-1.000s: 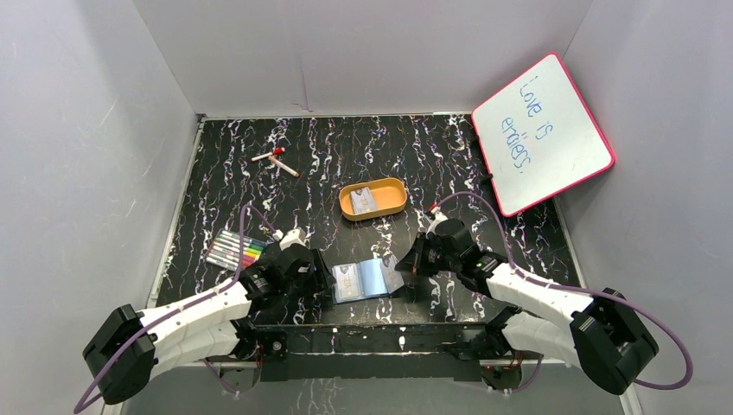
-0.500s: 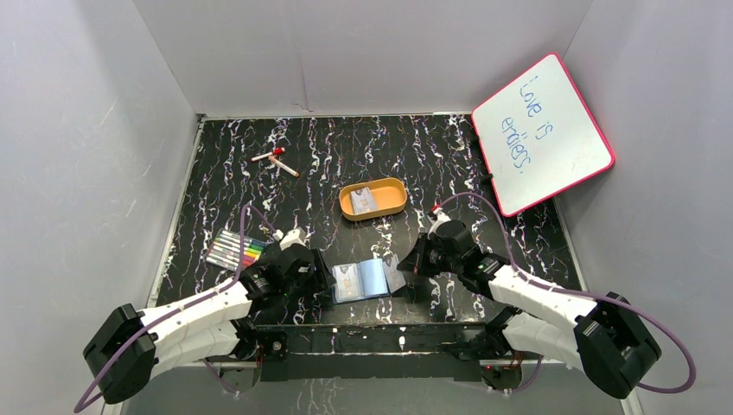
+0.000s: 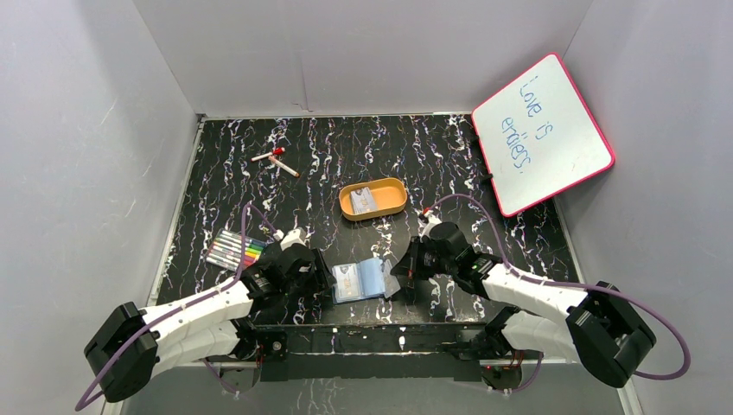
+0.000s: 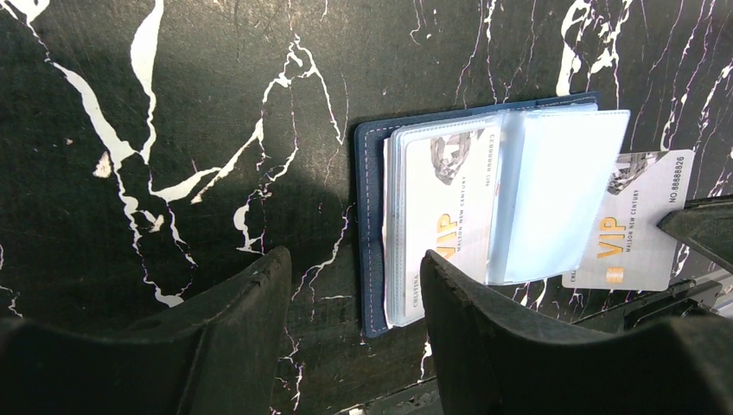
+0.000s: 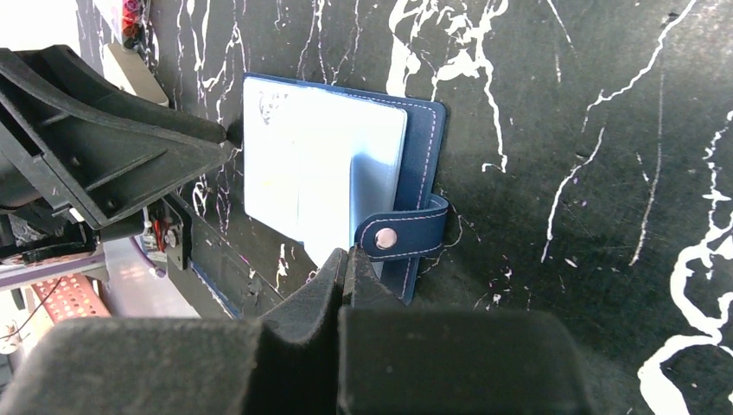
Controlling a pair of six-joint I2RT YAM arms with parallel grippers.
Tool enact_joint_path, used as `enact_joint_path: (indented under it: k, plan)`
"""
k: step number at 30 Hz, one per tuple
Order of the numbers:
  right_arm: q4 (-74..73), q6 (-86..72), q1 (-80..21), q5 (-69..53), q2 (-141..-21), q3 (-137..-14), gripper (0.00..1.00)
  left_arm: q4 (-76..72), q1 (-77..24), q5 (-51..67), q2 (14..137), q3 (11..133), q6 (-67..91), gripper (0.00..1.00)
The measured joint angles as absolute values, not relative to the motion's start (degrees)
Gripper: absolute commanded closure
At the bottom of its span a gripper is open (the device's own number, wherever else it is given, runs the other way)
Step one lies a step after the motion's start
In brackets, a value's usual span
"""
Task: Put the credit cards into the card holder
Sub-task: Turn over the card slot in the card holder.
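The right gripper [image 5: 346, 262], its fingers pinched together on a thin glossy credit card [image 4: 638, 223], may bend it or only push the soft clear sleeve [image 4: 553, 199] aside. The navy stitched card holder [image 4: 370, 246] lies open between the arms and could slide. The left gripper [image 4: 354, 346] has its fingers apart over the holder's edge.

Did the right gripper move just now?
Yes. The right gripper, pinching a card, slid a little left toward the wallet, ending closer to straight below the orange tray.
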State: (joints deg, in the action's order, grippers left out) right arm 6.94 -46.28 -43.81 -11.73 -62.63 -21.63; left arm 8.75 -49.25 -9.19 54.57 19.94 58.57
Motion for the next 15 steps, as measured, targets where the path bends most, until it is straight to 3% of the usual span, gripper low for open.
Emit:
enact_joint_path:
  k: [15]
  plan:
    - [9.2,-46.5,-45.6,-12.0,-61.2,-21.6,1.0,11.2,-49.3,-10.0,52.1,20.8,58.1,0.47]
